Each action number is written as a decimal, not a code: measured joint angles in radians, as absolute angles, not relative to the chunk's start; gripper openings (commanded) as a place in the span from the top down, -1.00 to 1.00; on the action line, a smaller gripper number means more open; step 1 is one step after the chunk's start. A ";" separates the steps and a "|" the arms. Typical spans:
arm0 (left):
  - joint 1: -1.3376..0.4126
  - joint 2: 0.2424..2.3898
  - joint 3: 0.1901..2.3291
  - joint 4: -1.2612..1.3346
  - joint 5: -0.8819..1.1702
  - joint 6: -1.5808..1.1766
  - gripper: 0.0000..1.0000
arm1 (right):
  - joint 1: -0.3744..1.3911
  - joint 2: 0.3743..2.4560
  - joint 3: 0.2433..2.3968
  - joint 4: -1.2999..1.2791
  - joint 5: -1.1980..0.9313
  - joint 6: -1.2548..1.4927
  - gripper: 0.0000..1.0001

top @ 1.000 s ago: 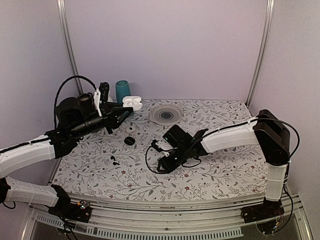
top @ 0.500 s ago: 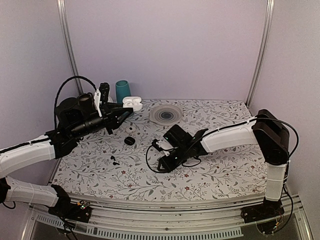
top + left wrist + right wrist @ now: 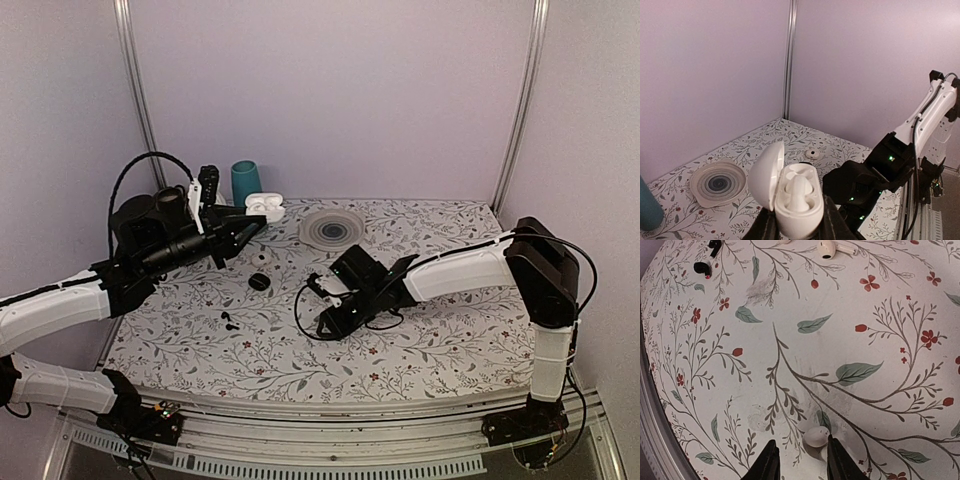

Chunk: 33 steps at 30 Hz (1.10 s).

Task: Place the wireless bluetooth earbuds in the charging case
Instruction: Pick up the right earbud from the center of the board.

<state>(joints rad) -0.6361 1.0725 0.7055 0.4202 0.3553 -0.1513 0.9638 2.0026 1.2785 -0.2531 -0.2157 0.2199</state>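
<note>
From above, the left jaws hold the white charging case (image 3: 265, 207) aloft. Left wrist: they clamp its base tightly (lid swung open). Right wrist: the right jaws stand part-open, straddling a white earbud (image 3: 816, 436) lying on the worktop (image 3: 790, 355).

Can't see the lower part of the case (image 3: 799, 200): buried between the left claw's (image 3: 799, 222) fingers, cut off at the bottom edge. Get only a sliver of the cup (image 3: 649, 210) at the left edge. See just the fingertips of the right claw (image 3: 801, 460); can't tell whether the white bud (image 3: 816, 436) touches one. Lose part of a black bud (image 3: 715, 245) to the top edge. Can make out the dark specks (image 3: 228, 320) from above as black earbuds.
</note>
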 measured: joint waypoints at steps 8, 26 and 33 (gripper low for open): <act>-0.636 1.073 0.706 0.420 0.355 -0.151 1.00 | 0.962 2.003 1.278 -0.249 -0.216 0.220 0.37; -0.636 1.074 0.706 0.420 0.358 -0.152 1.00 | 0.968 1.998 1.267 -0.248 -0.224 0.204 0.38; -0.636 1.081 0.706 0.420 0.359 -0.154 1.00 | 0.968 1.998 1.267 -0.247 -0.231 0.193 0.37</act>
